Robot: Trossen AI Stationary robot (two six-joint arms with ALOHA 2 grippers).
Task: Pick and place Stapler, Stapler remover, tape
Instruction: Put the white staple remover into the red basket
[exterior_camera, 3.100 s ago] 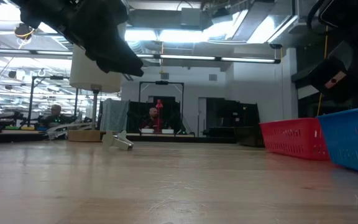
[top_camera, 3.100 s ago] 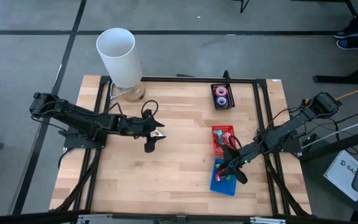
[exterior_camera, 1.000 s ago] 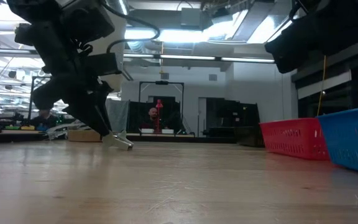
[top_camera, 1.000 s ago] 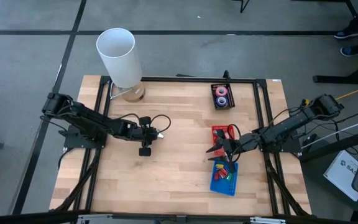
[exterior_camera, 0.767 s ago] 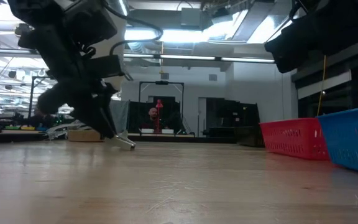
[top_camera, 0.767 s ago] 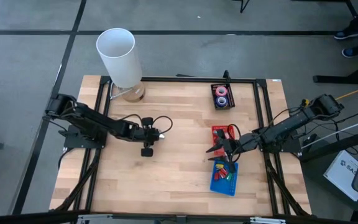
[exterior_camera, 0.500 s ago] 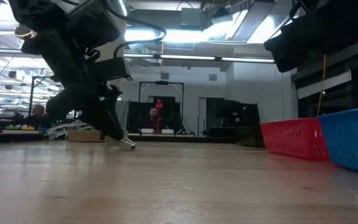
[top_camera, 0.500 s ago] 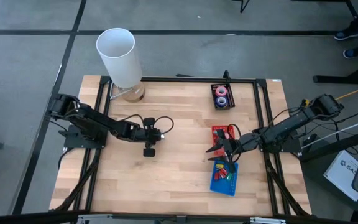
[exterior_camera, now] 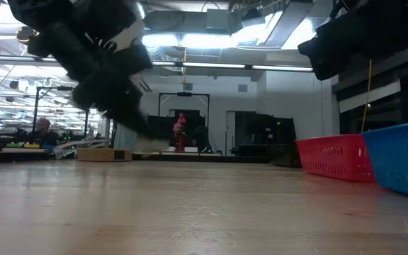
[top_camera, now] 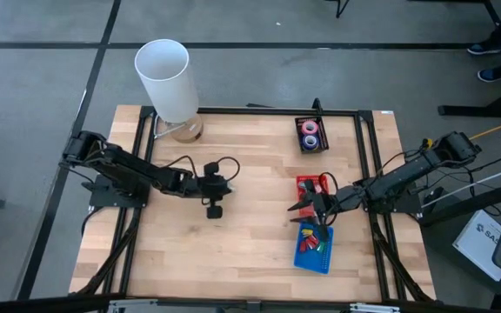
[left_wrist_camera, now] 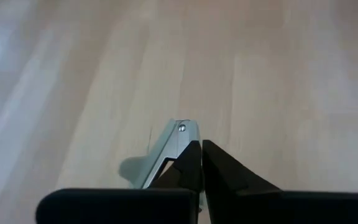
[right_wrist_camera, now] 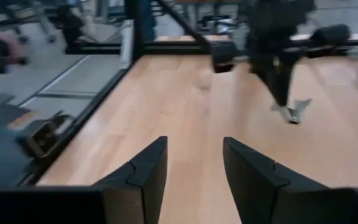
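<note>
My left gripper [top_camera: 230, 184] hangs over the middle of the wooden table, shut on the silver stapler remover [left_wrist_camera: 178, 138]. The right wrist view shows the remover [right_wrist_camera: 294, 112] hanging under those fingers. My right gripper [top_camera: 297, 216] is open over the near left corner of the red basket [top_camera: 311, 189], with nothing between its fingers [right_wrist_camera: 194, 168]. A pink and a blue roll of tape [top_camera: 310, 135] lie in a small black tray at the far right. The stapler does not show. My left gripper pinches the stapler remover between its two shut fingers [left_wrist_camera: 191, 163]. The remover's riveted metal end [left_wrist_camera: 180, 129] sticks out past the fingertips. The fingers come from above, pointing down. The remover hangs below them, lifted clear just above the table.
A tall white cylinder [top_camera: 168, 83] stands at the far left corner. A blue basket [top_camera: 313, 249] holding several coloured things sits near the right edge, just nearer than the red basket. Bare wood [top_camera: 233, 252] lies between the arms.
My left gripper has gone down onto the stapler remover and has taken hold of it. It has then risen, and the remover has left its place on the table and hangs under the fingers.
</note>
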